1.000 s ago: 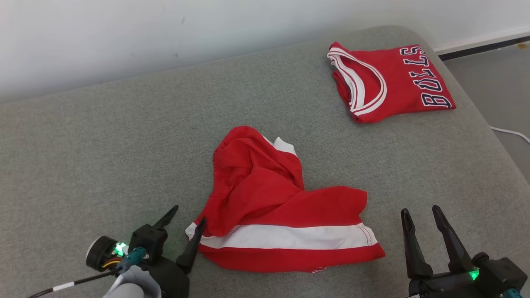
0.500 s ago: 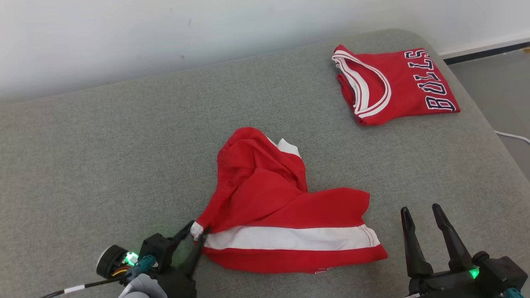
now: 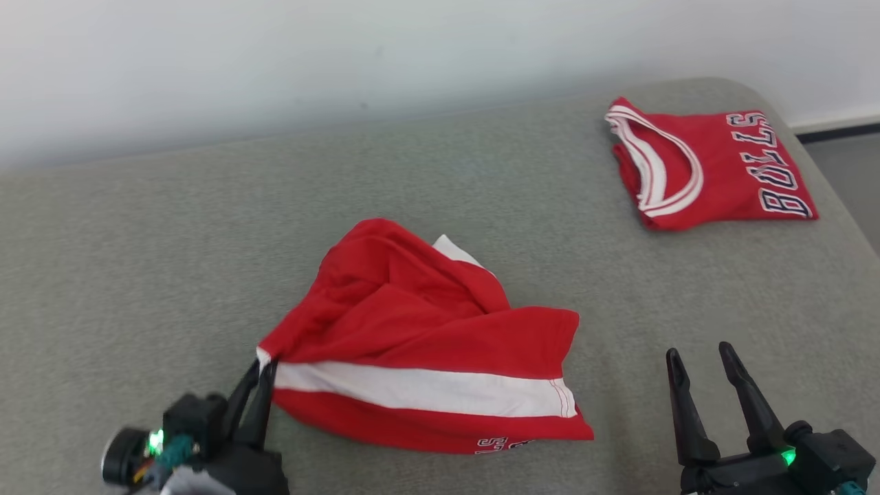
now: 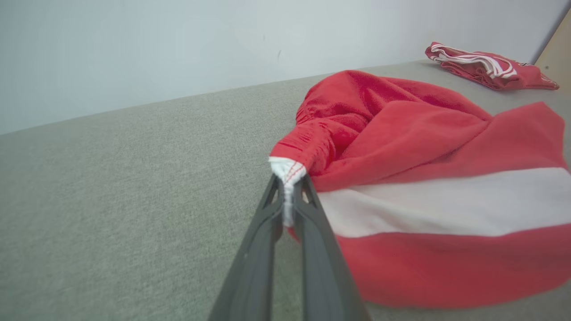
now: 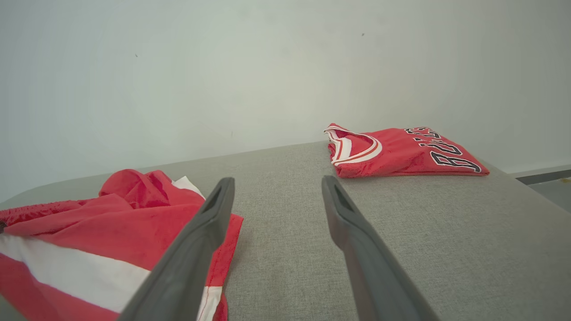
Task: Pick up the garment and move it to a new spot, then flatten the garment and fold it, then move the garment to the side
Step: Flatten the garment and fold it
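Likely a plain room in a home: a broad grey upholstered cushion (image 3: 137, 240) against a bare white wall (image 3: 275, 55), a dark skirting board (image 5: 544, 176) and grey floor (image 5: 557, 191) past the cushion's right end, and red shorts (image 3: 426, 344) and a folded jersey (image 3: 715, 165) on the cushion.

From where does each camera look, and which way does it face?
Head view: on the head, looking forward and down at the cushion, garment and jersey; left gripper lower left, right gripper lower right.
Left wrist view: on that wrist, along its shut gripper at the garment corner it pinches.
Right wrist view: on that wrist, along its open gripper, over the cushion to the wall.
All three share the garment and jersey.
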